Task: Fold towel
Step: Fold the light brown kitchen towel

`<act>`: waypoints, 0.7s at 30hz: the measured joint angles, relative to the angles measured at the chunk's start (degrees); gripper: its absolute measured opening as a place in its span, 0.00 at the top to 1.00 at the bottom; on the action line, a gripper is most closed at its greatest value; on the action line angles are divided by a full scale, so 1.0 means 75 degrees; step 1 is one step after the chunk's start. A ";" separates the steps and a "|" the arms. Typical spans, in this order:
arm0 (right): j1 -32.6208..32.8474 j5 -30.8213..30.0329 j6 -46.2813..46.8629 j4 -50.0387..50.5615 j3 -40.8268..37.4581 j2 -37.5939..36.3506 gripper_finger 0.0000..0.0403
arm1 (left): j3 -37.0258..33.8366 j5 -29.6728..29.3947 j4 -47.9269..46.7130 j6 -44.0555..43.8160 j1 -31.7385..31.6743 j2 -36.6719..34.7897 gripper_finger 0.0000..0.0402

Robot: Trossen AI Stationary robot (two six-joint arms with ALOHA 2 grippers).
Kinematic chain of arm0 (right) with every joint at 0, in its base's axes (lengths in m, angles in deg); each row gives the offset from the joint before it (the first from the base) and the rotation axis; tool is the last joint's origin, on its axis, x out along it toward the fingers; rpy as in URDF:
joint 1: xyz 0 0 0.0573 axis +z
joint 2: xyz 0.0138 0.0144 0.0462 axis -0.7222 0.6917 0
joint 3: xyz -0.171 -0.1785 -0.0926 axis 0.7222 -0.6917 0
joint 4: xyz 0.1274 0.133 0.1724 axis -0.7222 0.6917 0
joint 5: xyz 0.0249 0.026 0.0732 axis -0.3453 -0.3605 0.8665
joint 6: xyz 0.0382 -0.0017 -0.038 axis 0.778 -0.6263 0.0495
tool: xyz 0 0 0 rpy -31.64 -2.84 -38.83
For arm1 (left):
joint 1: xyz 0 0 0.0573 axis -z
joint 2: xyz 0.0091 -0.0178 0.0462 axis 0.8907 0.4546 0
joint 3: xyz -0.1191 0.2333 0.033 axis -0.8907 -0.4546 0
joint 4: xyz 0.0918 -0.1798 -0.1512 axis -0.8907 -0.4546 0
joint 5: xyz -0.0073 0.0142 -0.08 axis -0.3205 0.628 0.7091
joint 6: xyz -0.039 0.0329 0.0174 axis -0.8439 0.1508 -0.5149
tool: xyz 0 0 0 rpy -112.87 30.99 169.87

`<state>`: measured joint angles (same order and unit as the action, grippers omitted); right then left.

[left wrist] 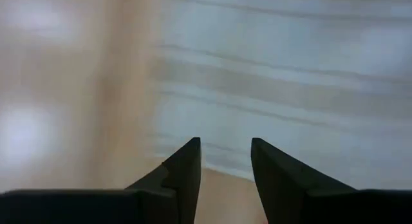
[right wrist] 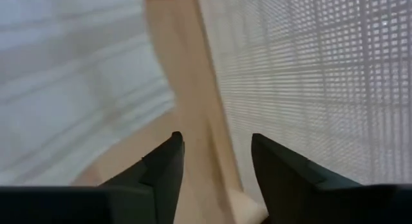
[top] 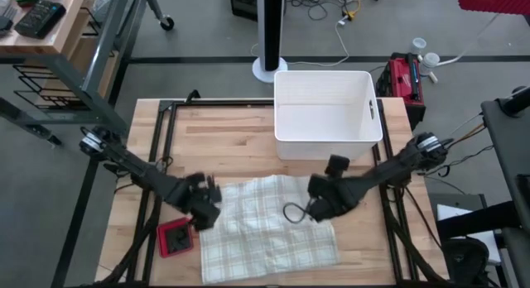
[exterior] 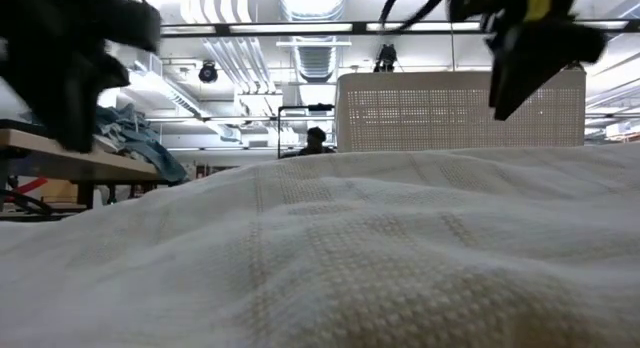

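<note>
A white towel (top: 265,226) with a faint plaid pattern lies spread flat on the wooden table (top: 224,131), and it fills the foreground of the low view (exterior: 350,248). My left gripper (top: 205,207) hovers at the towel's far left corner. In its wrist view it is open (left wrist: 225,143), with nothing between the fingers and the towel's edge (left wrist: 283,82) just ahead. My right gripper (top: 319,201) is over the towel's far right part. It is open too (right wrist: 212,137), with bare wood between the towel (right wrist: 64,89) and the basket wall in front of it.
A white perforated basket (top: 327,114) stands on the table just beyond the towel, close to my right gripper. A small red and black object (top: 175,237) lies at the towel's near left side. A black cable loop (top: 296,212) hangs over the towel by my right gripper.
</note>
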<state>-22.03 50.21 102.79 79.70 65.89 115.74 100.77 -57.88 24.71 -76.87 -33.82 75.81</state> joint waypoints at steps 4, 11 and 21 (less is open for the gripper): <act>0.0983 -0.0041 0.0441 -0.0099 0.0000 -0.0206 0.54 | -0.0220 0.0758 0.1991 -0.0167 0.1072 -0.0323 0.70; 0.2913 0.0191 -0.0268 -0.2346 -0.0003 -0.0412 0.55 | -0.0053 0.0417 0.4625 -0.1096 0.2323 0.0251 0.76; 0.3807 0.0918 0.0792 -0.4441 -0.0003 0.0673 0.61 | 0.1073 0.1053 0.4774 -0.1218 0.2714 0.2578 0.78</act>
<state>6.51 57.09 108.73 46.39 65.87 120.79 108.82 -49.98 60.52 -86.01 -13.47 95.15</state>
